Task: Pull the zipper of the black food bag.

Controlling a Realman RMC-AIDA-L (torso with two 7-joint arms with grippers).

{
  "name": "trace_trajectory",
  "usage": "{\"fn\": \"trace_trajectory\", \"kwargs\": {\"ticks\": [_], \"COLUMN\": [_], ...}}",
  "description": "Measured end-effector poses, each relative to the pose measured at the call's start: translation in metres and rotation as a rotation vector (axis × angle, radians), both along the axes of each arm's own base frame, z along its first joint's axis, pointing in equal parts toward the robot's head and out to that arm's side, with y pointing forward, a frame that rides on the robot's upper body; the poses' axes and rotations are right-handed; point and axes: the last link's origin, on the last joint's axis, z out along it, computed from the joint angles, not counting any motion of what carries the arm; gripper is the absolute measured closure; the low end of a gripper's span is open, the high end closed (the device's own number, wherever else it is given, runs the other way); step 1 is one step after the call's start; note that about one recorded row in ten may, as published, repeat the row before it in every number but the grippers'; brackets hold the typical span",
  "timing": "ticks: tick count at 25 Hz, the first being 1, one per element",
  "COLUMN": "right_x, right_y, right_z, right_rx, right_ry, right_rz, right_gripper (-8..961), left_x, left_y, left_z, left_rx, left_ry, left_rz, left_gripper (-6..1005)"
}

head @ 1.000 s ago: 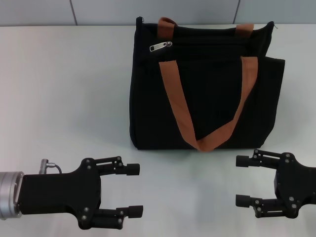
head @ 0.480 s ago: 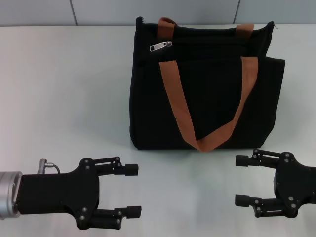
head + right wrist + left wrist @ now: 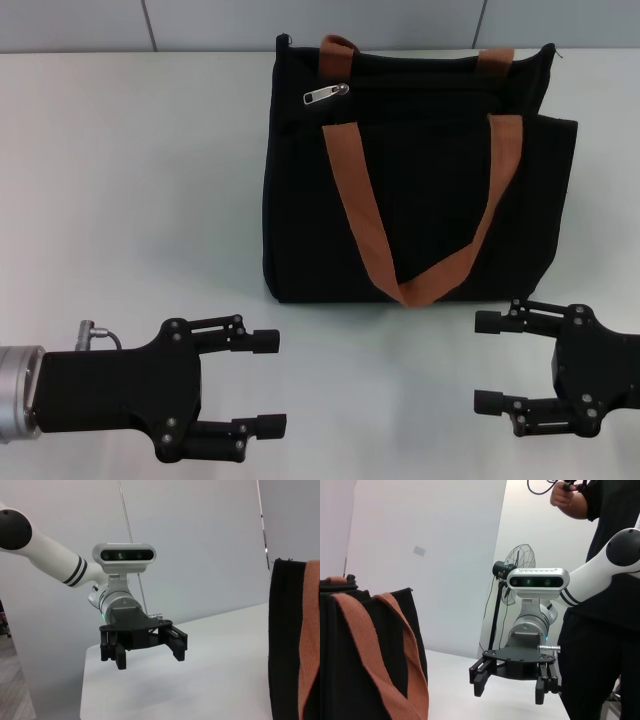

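The black food bag (image 3: 415,170) stands upright at the far middle of the white table, with brown-orange straps hanging down its front. Its silver zipper (image 3: 326,95) tab lies at the left end of the top zip line. My left gripper (image 3: 268,384) hovers open near the table's front left, well short of the bag. At the front right my right gripper (image 3: 490,361) is open too, just in front of the bag's lower right corner. The left wrist view shows the bag (image 3: 350,660) and the right gripper (image 3: 510,680). The right wrist view shows the bag's edge (image 3: 285,640) and the left gripper (image 3: 145,647).
The white table (image 3: 130,200) stretches bare to the left of the bag. A grey wall runs behind it. In the left wrist view a person (image 3: 600,600) and a fan on a stand (image 3: 517,562) are beyond the table.
Both grippers have stayed in place. The bag and its zipper have not moved.
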Motion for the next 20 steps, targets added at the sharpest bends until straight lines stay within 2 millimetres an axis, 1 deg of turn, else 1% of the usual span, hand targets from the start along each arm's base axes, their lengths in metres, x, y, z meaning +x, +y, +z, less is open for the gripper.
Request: {"fn": "trace_trajectory", "kwargs": {"ticks": [20], "right_x": [-0.0008], "right_y": [0.0015], "right_z": [-0.0001], "right_rx": [0.002], "right_ry": [0.001], "right_rz": [0.001], "right_gripper": [120], "left_x": [-0.0003], "left_y": [0.0000], "left_z": [0.0000], "left_rx": [0.002], "left_ry": [0.000], "left_rz": [0.003], "left_gripper": [287]}}
